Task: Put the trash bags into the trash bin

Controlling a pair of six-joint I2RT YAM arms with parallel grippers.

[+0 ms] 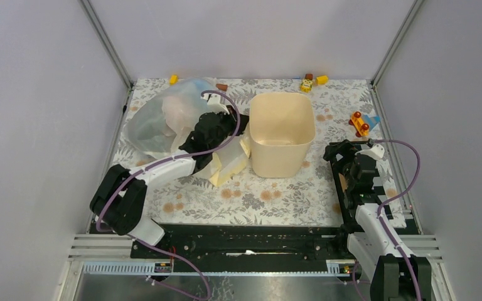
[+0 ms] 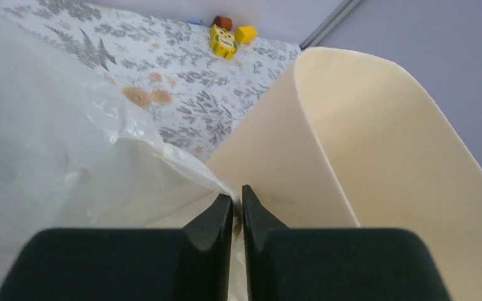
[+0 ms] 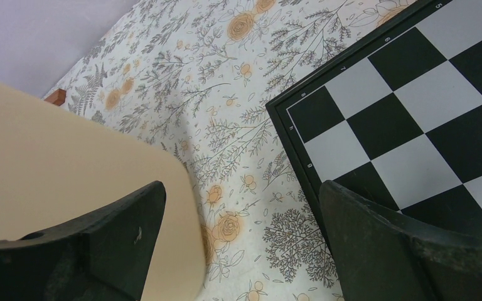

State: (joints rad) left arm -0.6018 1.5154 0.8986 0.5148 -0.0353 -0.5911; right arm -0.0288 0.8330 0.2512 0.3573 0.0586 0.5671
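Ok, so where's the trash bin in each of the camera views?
Top external: trash bin stands mid-table, slightly toward the back.
Left wrist: trash bin fills the right half, trash bag on the left.
Right wrist: trash bin at the left edge.
Shared landmark: floral table cover.

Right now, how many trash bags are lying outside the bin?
1 that can be told apart: a large clear-pinkish bag reaching from the far left of the table to the left side of the bin, with a pale yellow edge band. Others may be hidden beneath it.
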